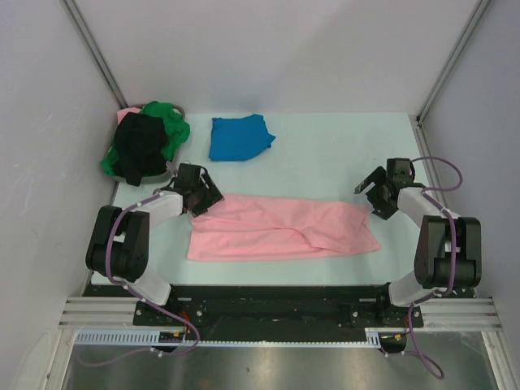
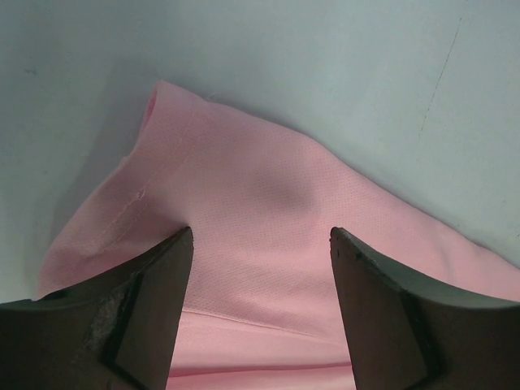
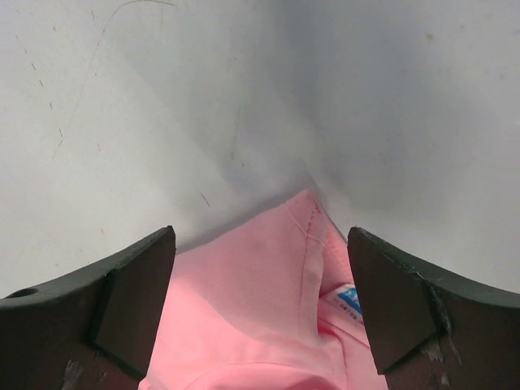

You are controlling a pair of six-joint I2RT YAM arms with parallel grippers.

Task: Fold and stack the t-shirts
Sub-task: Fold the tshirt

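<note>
A light pink t-shirt (image 1: 280, 229) lies as a long band across the near middle of the table. My left gripper (image 1: 201, 197) is at its upper left end, jaws open over the pink cloth (image 2: 260, 195), a hemmed edge (image 2: 154, 162) to the left. At the upper right corner is my right gripper (image 1: 372, 193), also open. Between its fingers (image 3: 130, 301) lie the pink corner (image 3: 268, 276) and a blue label (image 3: 348, 297). A folded bright blue t-shirt (image 1: 240, 136) lies at the back. A black t-shirt (image 1: 140, 148) and a green one (image 1: 173, 123) are heaped at the back left.
The black and green heap sits in a grey round basket (image 1: 165, 171) against the left wall, with a bit of pink (image 1: 127, 114) behind it. White walls close the table on three sides. The arm bases stand at the near left (image 1: 122, 248) and near right (image 1: 445, 252).
</note>
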